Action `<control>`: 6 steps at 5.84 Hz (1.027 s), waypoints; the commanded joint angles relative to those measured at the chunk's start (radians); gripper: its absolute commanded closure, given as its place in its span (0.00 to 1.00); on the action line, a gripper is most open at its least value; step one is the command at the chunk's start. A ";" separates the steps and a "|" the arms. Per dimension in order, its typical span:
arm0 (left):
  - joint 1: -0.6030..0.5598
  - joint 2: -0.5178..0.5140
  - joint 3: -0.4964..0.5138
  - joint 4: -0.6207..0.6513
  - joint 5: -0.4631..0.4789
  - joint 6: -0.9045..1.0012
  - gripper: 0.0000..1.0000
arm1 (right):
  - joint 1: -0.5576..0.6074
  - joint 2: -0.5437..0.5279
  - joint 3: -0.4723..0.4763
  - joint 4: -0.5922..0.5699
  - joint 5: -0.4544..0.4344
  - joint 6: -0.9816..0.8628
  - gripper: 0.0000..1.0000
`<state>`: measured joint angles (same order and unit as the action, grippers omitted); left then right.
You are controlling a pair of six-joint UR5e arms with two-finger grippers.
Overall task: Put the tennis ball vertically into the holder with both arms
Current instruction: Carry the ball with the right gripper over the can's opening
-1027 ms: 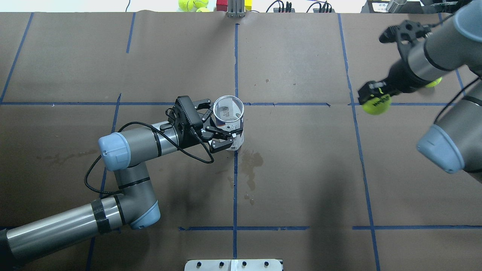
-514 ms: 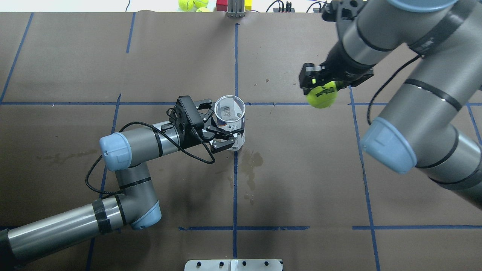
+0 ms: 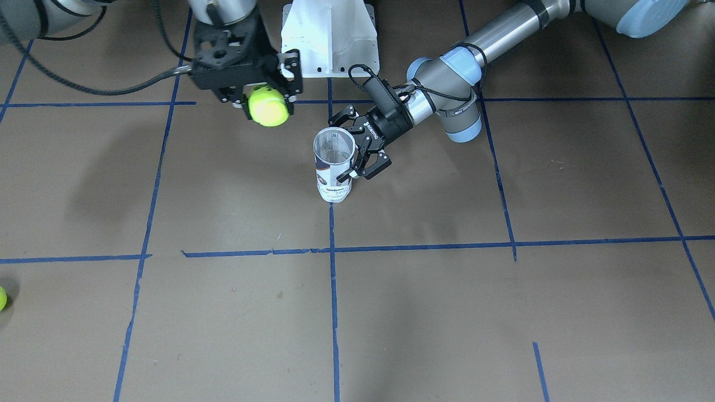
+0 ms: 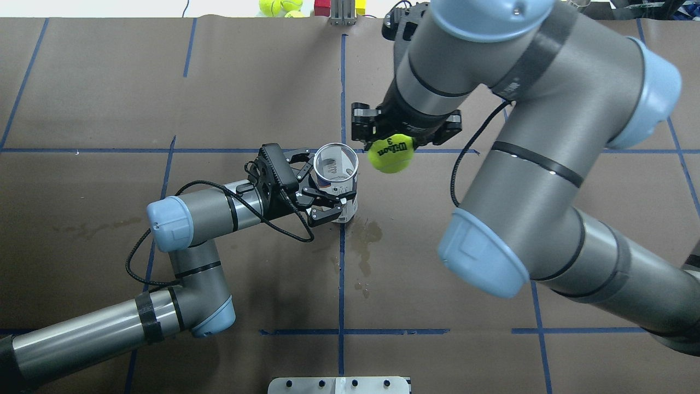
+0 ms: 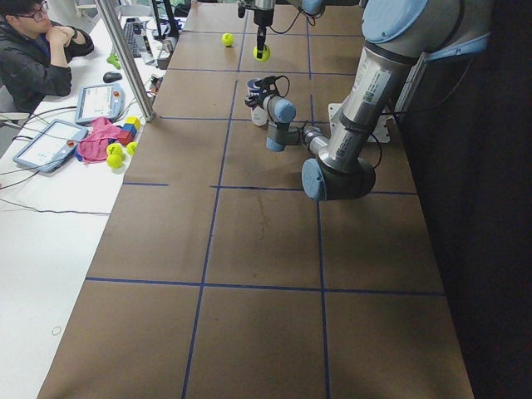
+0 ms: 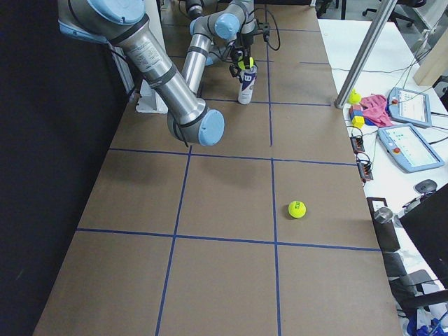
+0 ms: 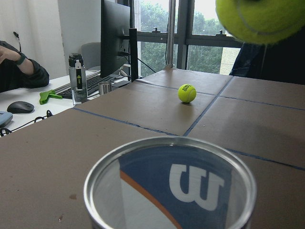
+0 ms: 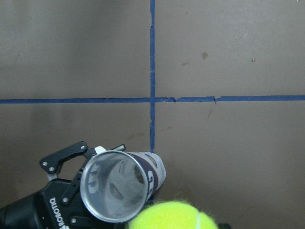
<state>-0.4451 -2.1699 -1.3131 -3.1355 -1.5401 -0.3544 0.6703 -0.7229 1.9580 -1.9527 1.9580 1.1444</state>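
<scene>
left arm: I see it reach in low from the left, bent at the elbow.
left claw: its two fingers hug the holder, one on each side, touching it. It holds the holder.
holder: it stands up straight on the table, on a blue line, near where two blue lines cross. Its top is open. From the left wrist view I see a white W on its side.
ball: it is up in the air, just beside the holder's open top, on the right. It is not over the hole.
right claw: it points down and pinches the ball tight between its fingers.
right arm: big and high, it comes in from the right.
spare ball: it lies alone on the table, far from the holder.
</scene>
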 commanded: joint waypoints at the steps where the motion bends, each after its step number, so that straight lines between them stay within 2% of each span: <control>1: 0.002 -0.001 0.000 0.000 0.000 0.000 0.15 | -0.041 0.083 -0.083 -0.002 -0.052 0.021 0.63; 3: 0.003 -0.001 0.000 0.000 0.000 0.000 0.15 | -0.041 0.152 -0.186 0.006 -0.057 0.020 0.63; 6: 0.005 0.001 0.000 -0.002 0.000 0.000 0.15 | -0.041 0.157 -0.206 0.009 -0.070 0.006 0.60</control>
<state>-0.4404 -2.1702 -1.3131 -3.1369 -1.5401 -0.3543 0.6290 -0.5660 1.7536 -1.9438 1.8903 1.1542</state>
